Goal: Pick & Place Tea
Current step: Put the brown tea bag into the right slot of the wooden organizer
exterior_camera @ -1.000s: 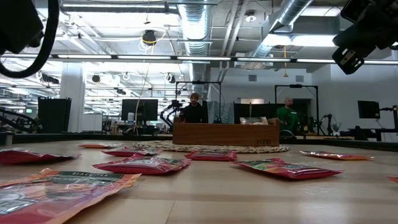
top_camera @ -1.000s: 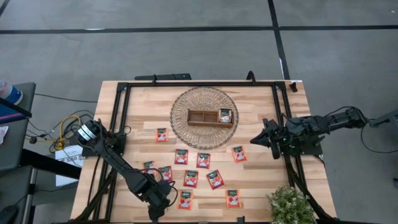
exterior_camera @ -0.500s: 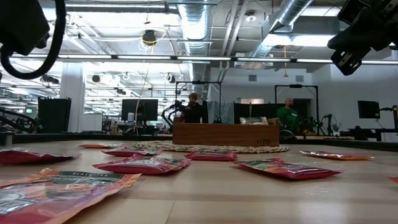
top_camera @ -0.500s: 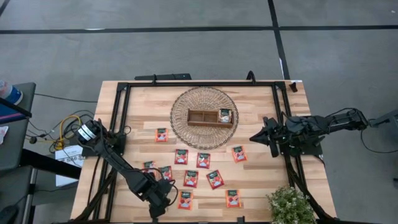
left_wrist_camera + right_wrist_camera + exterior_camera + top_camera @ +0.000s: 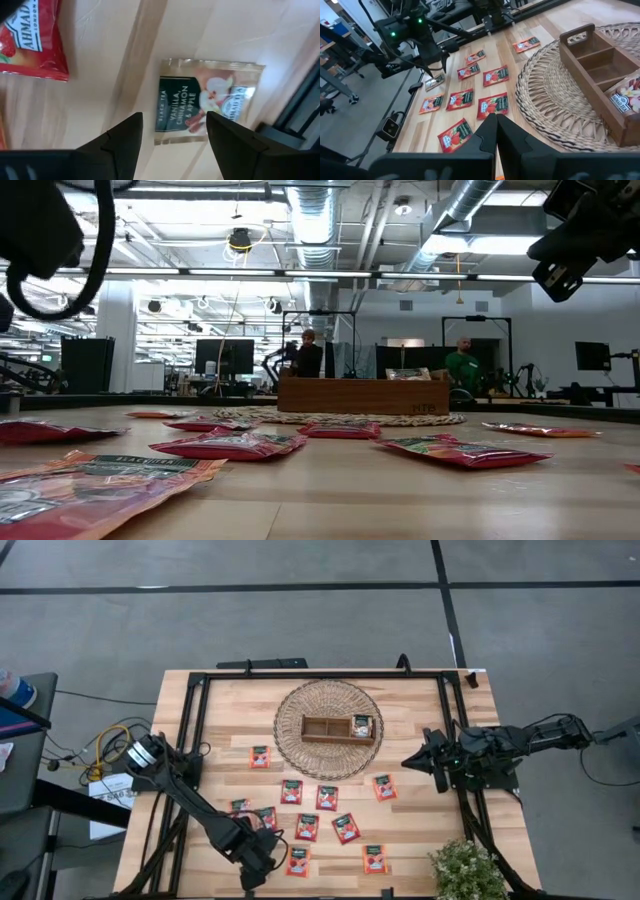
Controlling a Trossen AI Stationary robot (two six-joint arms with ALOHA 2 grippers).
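Observation:
Several red-orange tea sachets [image 5: 307,827] lie flat on the wooden table, in front of a brown wooden tray [image 5: 325,729]. One pale sachet [image 5: 362,726] stands in the tray's right compartment. My left gripper [image 5: 175,122] hangs open near the table's near left corner, pointing down. It is just above a pale beige sachet [image 5: 205,100] that lies flat on the wood, with one finger over it and the other just past its edge, neither touching it. My right gripper [image 5: 495,122] is shut and empty, raised at the table's right side [image 5: 410,762].
The tray sits on a round woven mat [image 5: 300,700] at the table's far middle. A black frame rail [image 5: 295,110] runs close beside the pale sachet. A potted plant [image 5: 465,870] stands at the near right corner. People stand in the room beyond [image 5: 462,365].

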